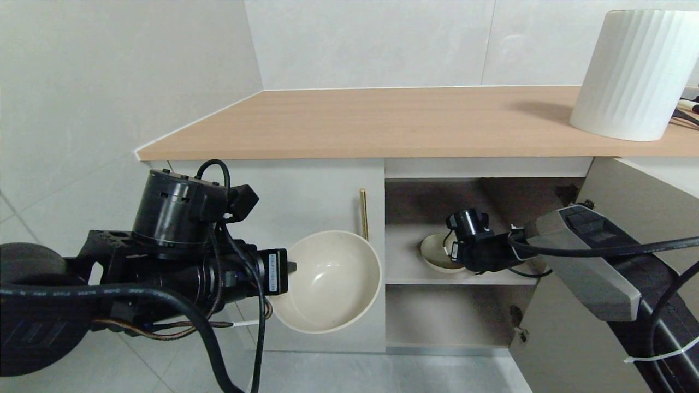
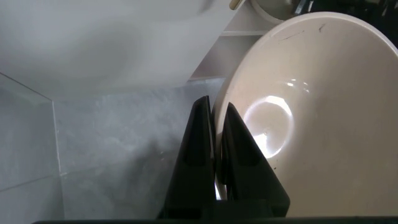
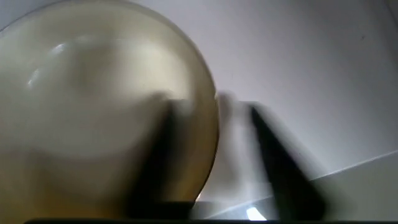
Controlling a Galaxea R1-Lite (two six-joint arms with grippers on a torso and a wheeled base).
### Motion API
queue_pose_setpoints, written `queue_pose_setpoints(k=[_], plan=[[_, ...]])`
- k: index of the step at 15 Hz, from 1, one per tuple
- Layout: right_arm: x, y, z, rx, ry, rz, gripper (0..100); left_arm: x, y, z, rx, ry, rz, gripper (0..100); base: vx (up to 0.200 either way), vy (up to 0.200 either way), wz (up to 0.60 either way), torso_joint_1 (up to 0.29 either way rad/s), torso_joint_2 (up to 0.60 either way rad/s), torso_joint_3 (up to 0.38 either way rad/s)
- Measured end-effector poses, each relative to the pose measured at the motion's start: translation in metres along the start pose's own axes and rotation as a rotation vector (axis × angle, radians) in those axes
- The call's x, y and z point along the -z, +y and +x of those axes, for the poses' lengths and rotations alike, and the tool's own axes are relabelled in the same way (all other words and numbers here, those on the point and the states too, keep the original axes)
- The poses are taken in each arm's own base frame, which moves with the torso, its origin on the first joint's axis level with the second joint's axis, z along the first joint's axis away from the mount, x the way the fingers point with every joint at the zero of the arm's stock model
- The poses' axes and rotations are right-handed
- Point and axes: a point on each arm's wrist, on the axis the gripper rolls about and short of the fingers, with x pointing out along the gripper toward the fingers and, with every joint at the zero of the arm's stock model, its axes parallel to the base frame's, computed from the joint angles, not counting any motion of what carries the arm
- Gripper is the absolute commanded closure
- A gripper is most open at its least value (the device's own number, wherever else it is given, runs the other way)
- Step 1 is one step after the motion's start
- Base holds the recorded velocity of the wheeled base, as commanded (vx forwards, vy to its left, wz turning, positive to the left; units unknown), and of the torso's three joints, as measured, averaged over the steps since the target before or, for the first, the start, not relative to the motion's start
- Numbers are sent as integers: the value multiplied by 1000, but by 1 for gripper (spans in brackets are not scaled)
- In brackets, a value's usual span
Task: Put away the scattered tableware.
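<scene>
Left gripper [image 2: 216,109]: jaws narrow, pinched on the rim of the large bowl [image 2: 311,93], one finger inside and one outside. You're holding that bowl [image 1: 333,284] tilted on its side, its opening facing the head camera, in the air above the floor [image 1: 382,374]

Right gripper [image 3: 208,107]: jaws look wide, straddling the rim of the small bowl [image 3: 93,93], one finger over the inside and one outside. The right wrist view is blurred, so you can't tell if either finger touches it. The small bowl [image 1: 435,254] sits on the middle shelf [image 1: 404,267] of the open cabinet compartment, with the right gripper [image 1: 460,256] just beside it

In the way:
- closed left door [image 1: 322,185] is right behind the large bowl
- gold handle [image 1: 363,214] stands upright at that door's edge, its lower end right at the bowl's upper rim
- your right arm runs across the open compartment
- open right door [image 1: 551,338] is swung out on the right, alongside the right arm

Around: wooden countertop [image 1: 382,120] above the cabinet, white ribbed container [image 1: 633,71] upright at its right end, a few dark items [image 1: 689,108] just past it at the frame edge, too small to identify
</scene>
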Motion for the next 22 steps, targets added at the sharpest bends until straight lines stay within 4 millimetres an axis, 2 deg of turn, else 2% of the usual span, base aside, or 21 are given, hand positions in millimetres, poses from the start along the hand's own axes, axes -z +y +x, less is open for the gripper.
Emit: queue_pose_setpoints(k=[2,4,5,7,8,12,14,16,18,22], plan=[[-1,0,0,-2,-3,11,0,0,0,0,0,0,0,100,0,0,0,0,0,0],[-7,-2,-9,-6,-1,35,0,0,0,1,1,3,4,100,0,0,0,0,0,0],[-9,-3,-18,-15,8,38,0,1,-1,3,0,8,11,100,0,0,0,0,0,0],[-14,-8,-50,-85,52,28,0,6,-4,11,3,38,52,100,0,0,0,0,0,0],[-19,-11,-69,-140,72,24,0,8,-7,17,4,56,71,100,0,0,0,0,0,0],[-43,-33,-186,-449,107,-65,0,24,-25,53,2,106,128,100,0,0,0,0,0,0],[-36,-44,-247,-612,113,-186,0,35,-36,70,-4,104,151,100,0,0,0,0,0,0],[-18,-45,-289,-707,141,-309,0,46,-43,77,1,132,174,100,0,0,0,0,0,0],[-9,-45,-307,-748,145,-356,0,51,-49,82,4,121,187,100,0,0,0,0,0,0],[8,-34,-310,-748,171,-410,0,51,-54,86,8,79,188,100,0,0,0,0,0,0]])
